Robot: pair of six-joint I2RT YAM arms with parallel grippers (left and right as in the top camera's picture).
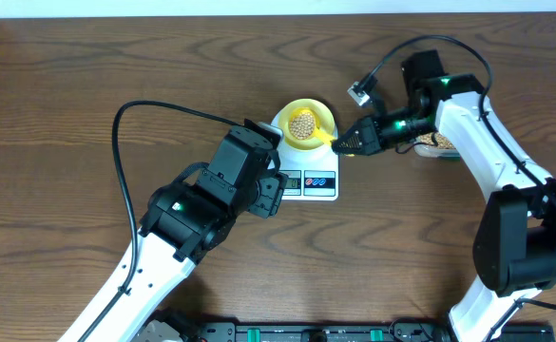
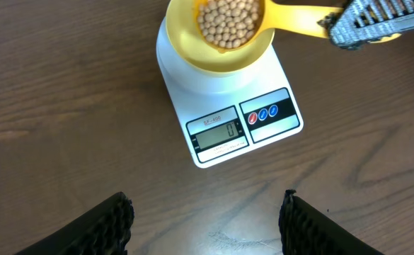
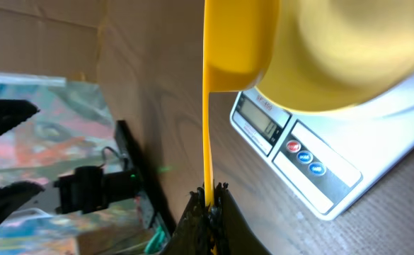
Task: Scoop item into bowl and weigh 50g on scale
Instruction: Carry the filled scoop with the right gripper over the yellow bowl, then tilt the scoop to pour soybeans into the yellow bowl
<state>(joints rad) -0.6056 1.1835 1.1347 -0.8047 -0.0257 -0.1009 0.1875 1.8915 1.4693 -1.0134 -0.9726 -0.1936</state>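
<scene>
The white scale (image 1: 306, 169) stands mid-table with the pale-yellow bowl (image 1: 321, 116) on its platform. My right gripper (image 1: 344, 144) is shut on the handle of a yellow scoop (image 1: 327, 138). The scoop's cup is full of tan beans (image 1: 303, 122) and hovers over the bowl. The left wrist view shows the beans (image 2: 228, 21), the bowl's rim (image 2: 192, 57), the scale (image 2: 217, 92) and its display (image 2: 219, 132) reading 0. The right wrist view shows the handle (image 3: 207, 134) in my jaws (image 3: 210, 195), the bowl (image 3: 348, 64) and the scale (image 3: 320, 159). My left gripper (image 2: 207, 200) is open and empty above the scale's left edge.
A clear tub (image 1: 437, 144) with beans sits right of the scale, mostly hidden behind my right arm. My left arm lies across the table's front left, its wrist (image 1: 244, 166) close to the scale's left side. Equipment lines the front edge.
</scene>
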